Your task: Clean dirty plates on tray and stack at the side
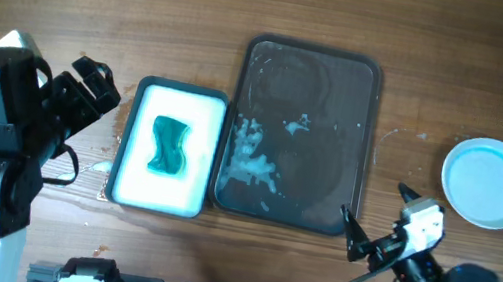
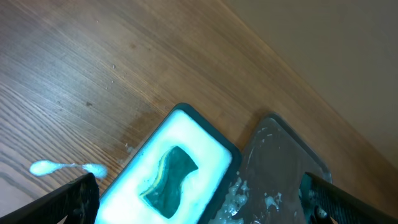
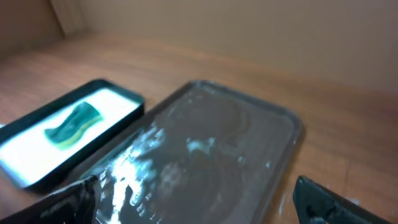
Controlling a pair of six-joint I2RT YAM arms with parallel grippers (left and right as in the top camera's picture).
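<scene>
With left hand [image 1: 98,84] and right hand [image 1: 377,214] gaping empty, the stiff, slippery-looking plates [image 1: 490,182] are wanting a rim pinch.

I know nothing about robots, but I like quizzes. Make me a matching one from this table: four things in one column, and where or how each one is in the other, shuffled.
Things:
1. sponge
2. plate
3. tray
4. basin

Place or state:
A. dark, smeared with foam, nothing standing on it
B. on the bare wood at the right of the table
C. green, lying in the basin
D. white, just left of the tray

Pairs: 1-C, 2-B, 3-A, 4-D
</scene>
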